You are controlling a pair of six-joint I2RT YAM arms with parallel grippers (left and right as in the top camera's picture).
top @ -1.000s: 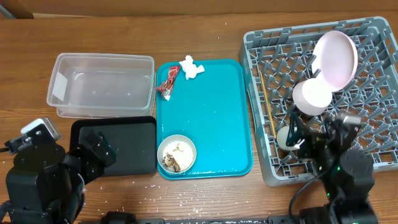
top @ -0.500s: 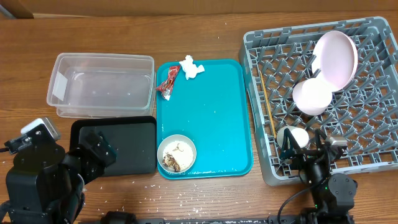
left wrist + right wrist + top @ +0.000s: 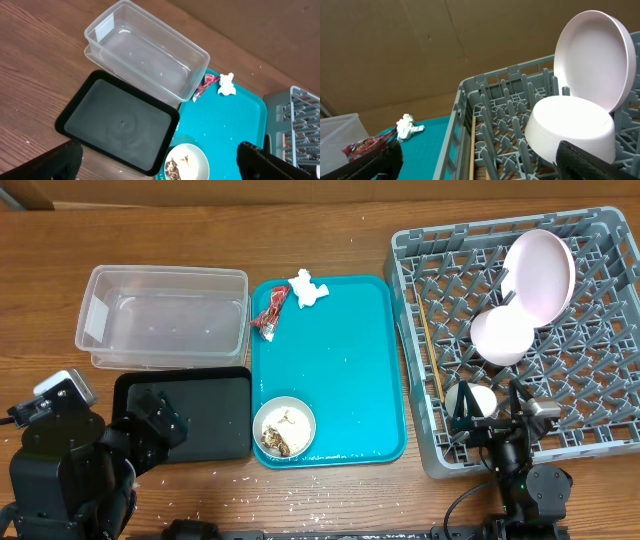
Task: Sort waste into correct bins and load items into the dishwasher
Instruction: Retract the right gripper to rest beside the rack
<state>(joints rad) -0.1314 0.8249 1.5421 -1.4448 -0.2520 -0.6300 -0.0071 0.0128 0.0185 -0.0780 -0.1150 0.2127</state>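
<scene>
On the teal tray (image 3: pixel 345 350) lie a crumpled white tissue (image 3: pixel 308 288) and a red wrapper (image 3: pixel 270 312). A small pale bowl (image 3: pixel 284 426) with brownish food scraps stands at its front. The grey dish rack (image 3: pixel 600 395) holds the white plate (image 3: pixel 540 275) upright, the pinkish-white bowl (image 3: pixel 503 335) upside down, chopsticks (image 3: pixel 432 350) along its left side, and a small pale round item (image 3: pixel 472 398). The clear tub (image 3: pixel 160 315) and black tray (image 3: pixel 185 415) are empty. My left gripper (image 3: pixel 160 164) is open above the black tray's front. My right gripper (image 3: pixel 485 160) is open at the rack's front edge.
The left wrist view shows the tub (image 3: pixel 145 50), black tray (image 3: pixel 117 122), wrapper (image 3: pixel 204 85), tissue (image 3: pixel 227 84) and scrap bowl (image 3: pixel 187 161). The right wrist view shows the plate (image 3: pixel 595 55), bowl (image 3: pixel 570 127), a chopstick (image 3: pixel 472 145) and the tissue (image 3: pixel 407 126). A brown cardboard wall stands behind.
My right arm has moved lower at the rack's front edge and turned a little. The left arm has not moved.
</scene>
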